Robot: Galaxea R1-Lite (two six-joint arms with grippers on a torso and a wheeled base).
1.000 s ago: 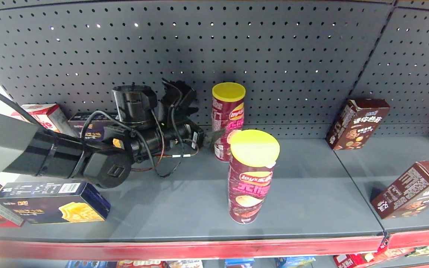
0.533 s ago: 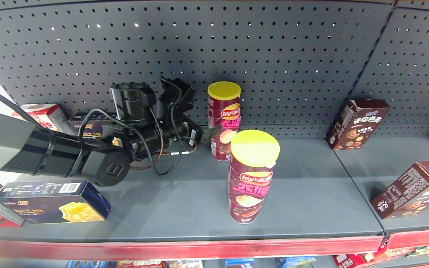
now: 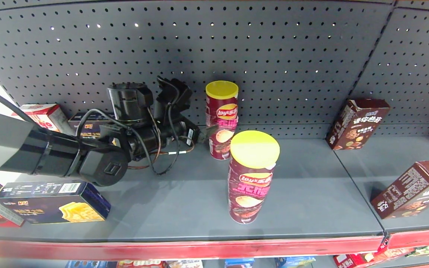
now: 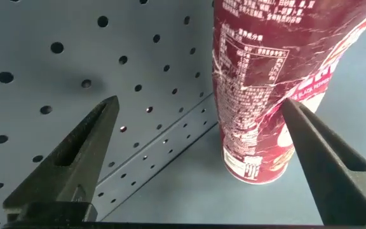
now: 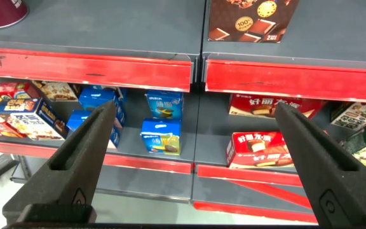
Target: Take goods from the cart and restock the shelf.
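Observation:
Two maroon chip cans with yellow lids stand upright on the grey shelf (image 3: 304,201). The front can (image 3: 253,178) is near the shelf's middle. The rear can (image 3: 221,119) stands close to the pegboard wall. My left gripper (image 3: 212,130) comes in from the left at the rear can's lower half. The left wrist view has that gripper (image 4: 199,105) open, with the rear can (image 4: 259,95) between its fingers, much closer to one finger (image 4: 323,159). My right gripper (image 5: 196,107) is open and holds nothing, facing the lower shelves.
A blue cracker box (image 3: 52,203) lies at the shelf's front left, beside a red-and-white box (image 3: 41,113). Brown chocolate boxes (image 3: 358,123) (image 3: 413,188) stand on the right bay. The shelf's red front lip (image 3: 181,249) runs below. Lower shelves hold blue boxes (image 5: 161,124) and red boxes (image 5: 259,149).
The rear can has slid left along the back wall and turned its logo forward. My left arm has drawn back to the left with it. The front can stayed put.

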